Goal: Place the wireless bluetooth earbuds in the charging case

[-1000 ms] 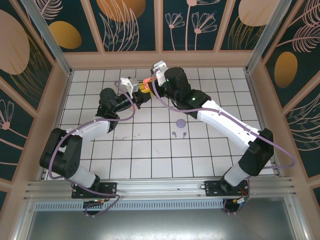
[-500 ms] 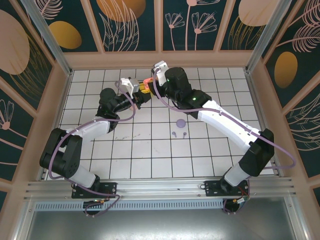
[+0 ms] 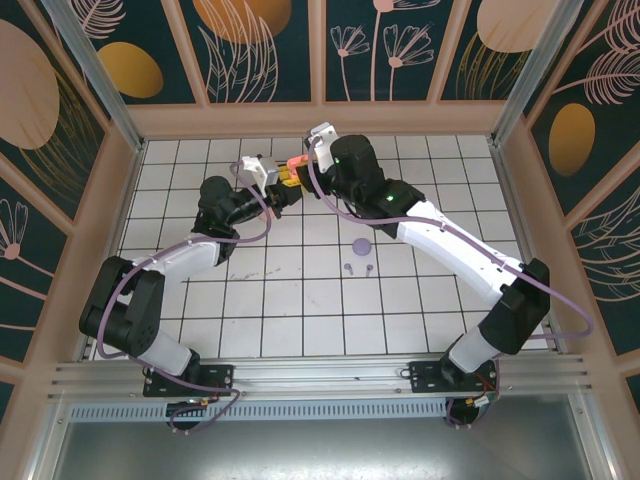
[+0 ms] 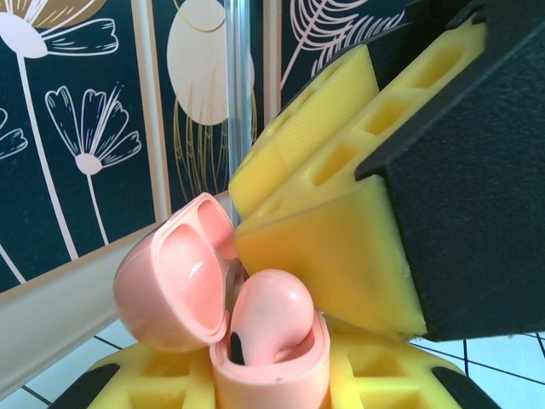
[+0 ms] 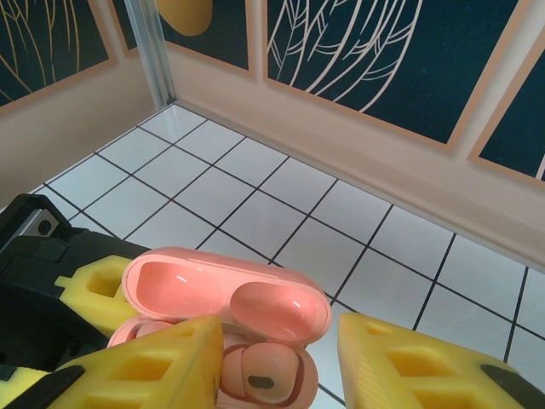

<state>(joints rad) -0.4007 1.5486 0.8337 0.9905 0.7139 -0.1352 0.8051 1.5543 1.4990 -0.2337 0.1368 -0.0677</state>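
My left gripper (image 3: 282, 186) is shut on a pale pink charging case (image 4: 268, 375), held upright off the table with its lid (image 4: 170, 281) hinged open. One pale pink earbud (image 4: 272, 311) sits in the case's socket, its black sensor showing (image 5: 260, 381). My right gripper (image 5: 281, 366) hovers right over the case, open, one yellow finger (image 4: 332, 247) close beside the bud and the other well apart (image 5: 426, 366). The second socket is mostly hidden behind that finger. Two purple earbuds (image 3: 348, 268) lie on the tiles. The coral-red pair is out of view.
A small round purple piece (image 3: 361, 244) lies on the white grid table (image 3: 300, 310) just behind the purple buds. The back wall (image 5: 358, 162) stands close beyond the case. Both arms meet near the table's back middle.
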